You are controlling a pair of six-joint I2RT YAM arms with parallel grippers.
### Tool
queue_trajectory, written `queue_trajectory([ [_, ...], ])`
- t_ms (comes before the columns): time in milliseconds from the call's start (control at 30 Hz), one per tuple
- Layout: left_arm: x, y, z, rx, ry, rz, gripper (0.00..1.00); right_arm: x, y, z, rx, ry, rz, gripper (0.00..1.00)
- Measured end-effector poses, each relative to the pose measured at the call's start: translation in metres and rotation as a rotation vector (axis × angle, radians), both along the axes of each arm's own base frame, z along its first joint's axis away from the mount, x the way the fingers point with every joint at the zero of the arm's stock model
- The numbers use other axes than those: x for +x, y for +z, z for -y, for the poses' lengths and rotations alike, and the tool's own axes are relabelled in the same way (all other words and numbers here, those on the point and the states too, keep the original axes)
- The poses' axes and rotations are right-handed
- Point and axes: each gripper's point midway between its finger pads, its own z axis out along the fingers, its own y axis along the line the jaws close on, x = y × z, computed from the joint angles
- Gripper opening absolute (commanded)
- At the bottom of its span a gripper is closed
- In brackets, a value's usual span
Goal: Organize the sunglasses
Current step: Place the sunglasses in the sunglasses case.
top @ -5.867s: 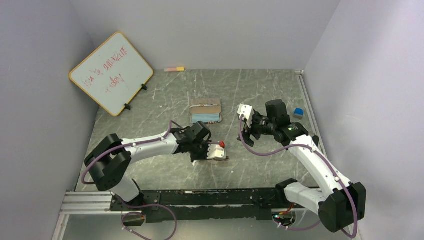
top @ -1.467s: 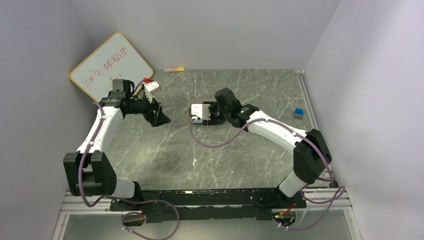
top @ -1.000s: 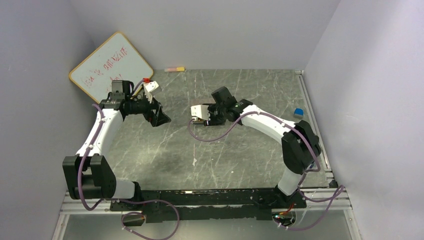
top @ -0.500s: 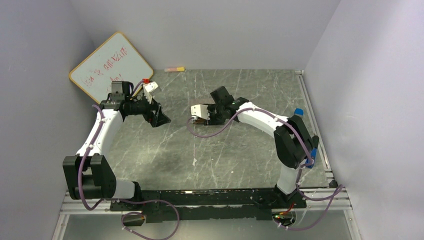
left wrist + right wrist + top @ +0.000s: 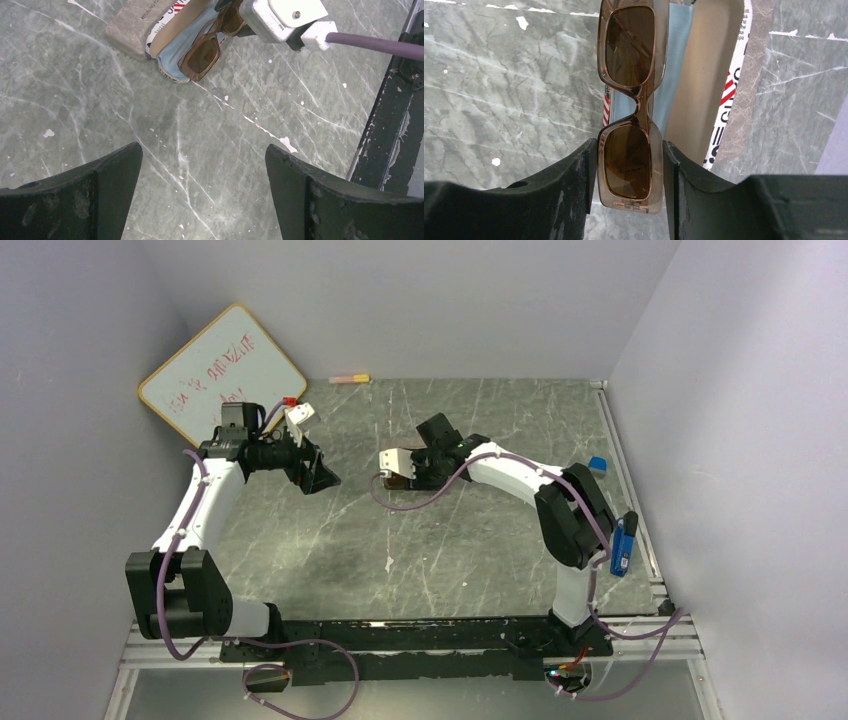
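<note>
Two arms to weigh, starting from the grey table [image 5: 480,540] under both. Far out on the left side, near the whiteboard [image 5: 222,385], finds the left gripper [image 5: 202,160] spread wide with nothing between its fingers, well apart from the work. Toward the middle of the table, finds the right gripper [image 5: 629,170] reaching over the open case [image 5: 751,75], so counts the right arm as the nearer by far.

Inside the case, shows a blue lining [image 5: 676,75] with a tan flap [image 5: 704,75] beside it, both running lengthwise away from the right wrist.

Clamps the brown sunglasses [image 5: 629,132] by one lens, pads [image 5: 574,185] against the frame on either side, closed only as far as that lens allows. Points the pair's long axis straight out ahead of the fingers, free lens farthest off. Keeps that axis slightly askew to the case's long side, so probably needs a small turn.

Sits off to one side, though: over the lining's outer edge rather than its middle, clamped lens apparently hanging past the case's near end. From the left wrist, shows the free lens overhanging the rim; cannot tell whether touching.

Likely calls for a small shift toward the flap and forward before lowering and letting go. Otherwise risks a frame perched on the rim.
</note>
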Motion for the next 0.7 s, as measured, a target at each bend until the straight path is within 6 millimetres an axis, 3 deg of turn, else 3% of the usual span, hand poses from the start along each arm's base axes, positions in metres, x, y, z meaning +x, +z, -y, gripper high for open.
queue_trajectory([
  [333, 0.001, 0.000, 0.001, -0.013, -0.002, 0.002, 0.97, 0.012, 0.005, 0.006, 0.064, -0.063, -0.032, 0.33],
  [700, 0.008, -0.015, 0.007, -0.070, 0.044, -0.043, 0.97, 0.016, 0.002, 0.010, 0.086, -0.109, -0.056, 0.33],
])
